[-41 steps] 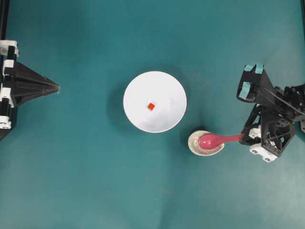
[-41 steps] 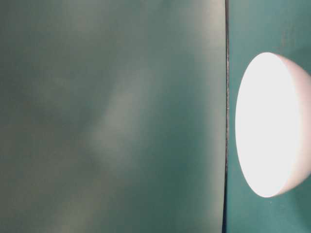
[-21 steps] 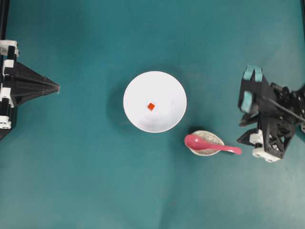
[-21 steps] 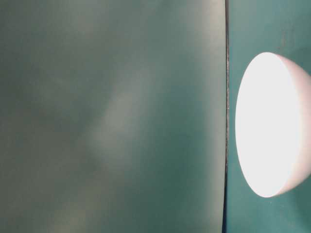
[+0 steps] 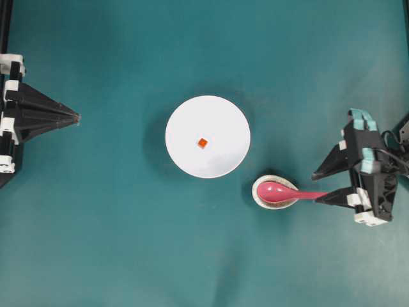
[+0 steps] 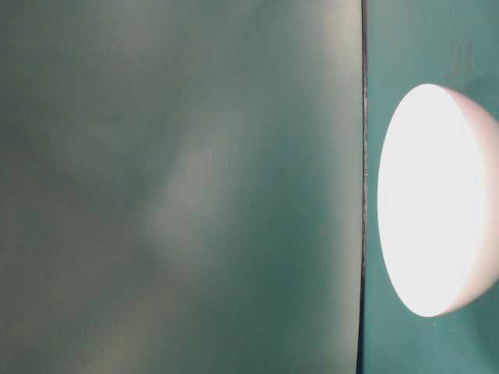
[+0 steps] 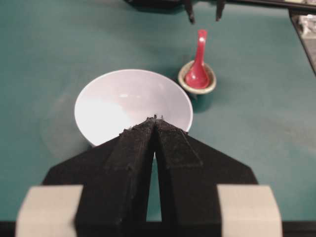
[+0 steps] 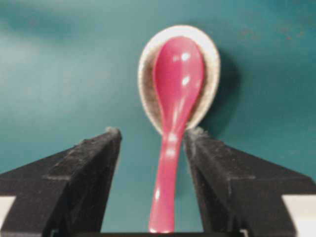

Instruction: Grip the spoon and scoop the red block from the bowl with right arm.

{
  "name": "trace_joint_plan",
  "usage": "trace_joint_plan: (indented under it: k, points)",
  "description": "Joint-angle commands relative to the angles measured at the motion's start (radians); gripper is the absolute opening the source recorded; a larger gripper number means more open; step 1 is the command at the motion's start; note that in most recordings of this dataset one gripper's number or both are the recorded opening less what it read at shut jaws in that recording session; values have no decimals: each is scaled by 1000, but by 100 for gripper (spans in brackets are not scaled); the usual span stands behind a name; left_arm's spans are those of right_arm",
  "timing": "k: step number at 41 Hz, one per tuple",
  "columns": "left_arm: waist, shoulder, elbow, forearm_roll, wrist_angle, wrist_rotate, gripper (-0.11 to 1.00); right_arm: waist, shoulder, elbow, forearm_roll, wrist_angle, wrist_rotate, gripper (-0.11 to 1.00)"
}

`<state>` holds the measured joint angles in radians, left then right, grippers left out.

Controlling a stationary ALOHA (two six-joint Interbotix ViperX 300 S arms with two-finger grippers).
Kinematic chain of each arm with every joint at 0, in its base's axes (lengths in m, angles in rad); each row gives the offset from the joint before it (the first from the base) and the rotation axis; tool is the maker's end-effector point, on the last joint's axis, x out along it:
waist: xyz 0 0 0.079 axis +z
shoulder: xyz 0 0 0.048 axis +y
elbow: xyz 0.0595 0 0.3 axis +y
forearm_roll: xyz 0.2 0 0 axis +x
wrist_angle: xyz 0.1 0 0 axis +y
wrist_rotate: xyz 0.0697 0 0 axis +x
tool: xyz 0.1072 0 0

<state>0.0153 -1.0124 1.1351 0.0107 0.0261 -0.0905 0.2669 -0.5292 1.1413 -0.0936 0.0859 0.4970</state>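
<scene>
The pink spoon lies with its scoop in a small speckled dish and its handle pointing right. My right gripper is open and points left, one finger on each side of the handle. In the right wrist view the spoon has its handle between the fingers, nearer the right one, with a gap on both sides. The red block sits in the white bowl at mid-table. My left gripper is shut at the far left, holding nothing.
The dish stands just right of and below the bowl. The left wrist view shows the bowl, the spoon and the right fingers beyond. The table-level view shows only the bowl's bright side.
The spoon slid left across the dish, then back, its scoop again in the dish. The right gripper opened wider, turned to point left and came down around the handle. The left arm stayed still.
</scene>
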Motion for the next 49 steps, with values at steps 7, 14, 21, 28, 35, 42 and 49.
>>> trace_joint_plan:
  k: [7, 14, 21, 28, 35, 42, 49]
  points:
    - [2, 6, -12, 3, -3, -5, 1, 12, 3, 126, 115, -181, 3, 57]
    - [2, 8, -12, 3, 20, -18, 1, 40, 8, 170, 201, -262, 3, 57]
    - [0, 8, -12, 3, 52, -37, 1, 72, 46, 176, 233, -293, 2, 57]
    - [0, 8, -12, 3, 54, -41, 1, 78, 118, 170, 242, -334, 0, 57]
    - [2, 8, -11, 3, 55, -43, 1, 78, 184, 170, 242, -396, 0, 57]
    - [0, 8, -11, 3, 69, -43, 1, 83, 218, 178, 242, -448, -14, 57]
    - [0, 8, -11, 5, 83, -41, 1, 83, 218, 186, 242, -453, -46, 57]
